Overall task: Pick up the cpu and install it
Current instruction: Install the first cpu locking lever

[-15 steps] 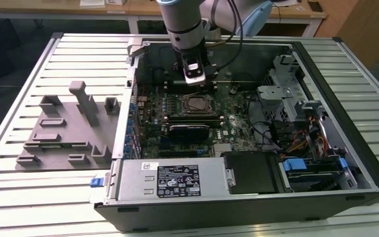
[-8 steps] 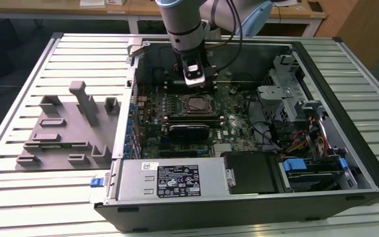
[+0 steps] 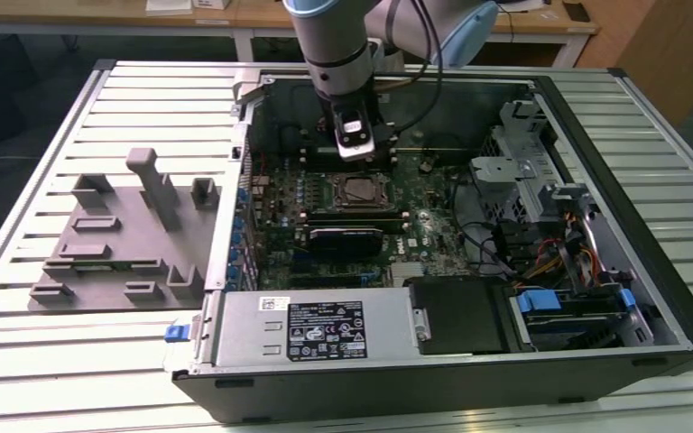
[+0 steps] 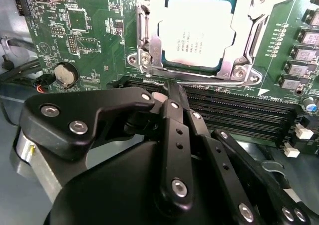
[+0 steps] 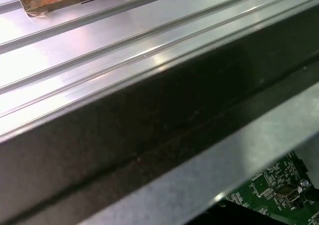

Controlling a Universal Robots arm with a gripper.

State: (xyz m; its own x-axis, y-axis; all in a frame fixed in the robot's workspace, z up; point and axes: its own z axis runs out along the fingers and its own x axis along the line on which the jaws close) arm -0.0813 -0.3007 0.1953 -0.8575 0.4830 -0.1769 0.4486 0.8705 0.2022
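A dark case wall [image 5: 164, 130] crosses between the ribbed metal table [image 5: 99, 46] and a green circuit board [image 5: 271, 190].

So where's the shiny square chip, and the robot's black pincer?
Shiny silver square cpu [image 4: 198, 32], second wrist view, middle of its metal top.
Black pincer [image 4: 167, 96], second wrist view, where its fingertips meet.

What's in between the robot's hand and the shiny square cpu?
In the second wrist view, the long black memory slots and the socket's metal bracket edge lie between the hand and the cpu, which sits in its socket.
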